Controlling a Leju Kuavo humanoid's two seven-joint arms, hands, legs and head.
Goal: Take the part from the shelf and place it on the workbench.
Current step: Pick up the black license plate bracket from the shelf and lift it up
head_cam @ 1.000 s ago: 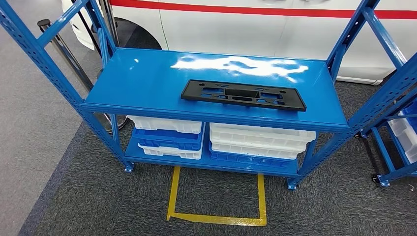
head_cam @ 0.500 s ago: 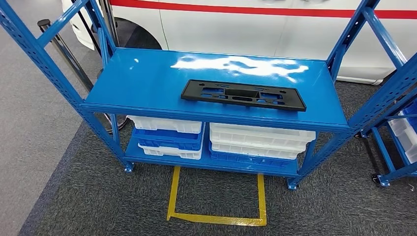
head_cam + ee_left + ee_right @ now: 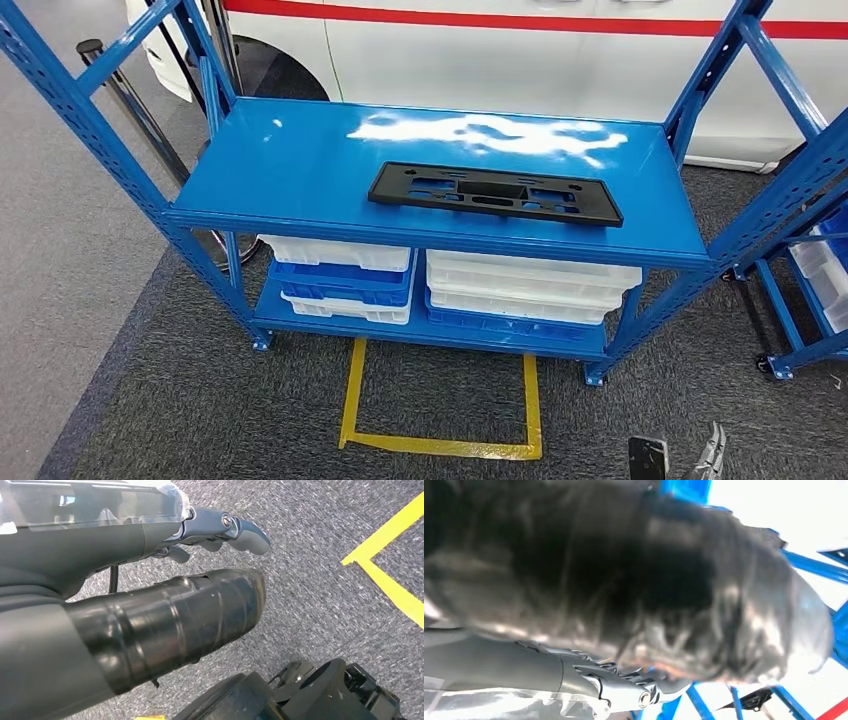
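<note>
Trays point(image 3: 340, 282), white and blue, sit stacked under the black part point(image 3: 495, 193); our left hand point(image 3: 150, 625) spreads empty, right hand point(image 3: 680, 458) unclear.

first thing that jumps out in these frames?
The long flat black part lying alone on the glossy top of the blue shelf, right of centre. Below it, stacked white and blue bins on the lower level. The right hand pokes in at the head view's bottom edge.

Black part point(image 3: 495, 193), glossy blue shelf point(image 3: 300, 165), white and blue bins point(image 3: 340, 275) — yellow floor tape point(image 3: 352, 395), grey carpet point(image 3: 200, 410).
</note>
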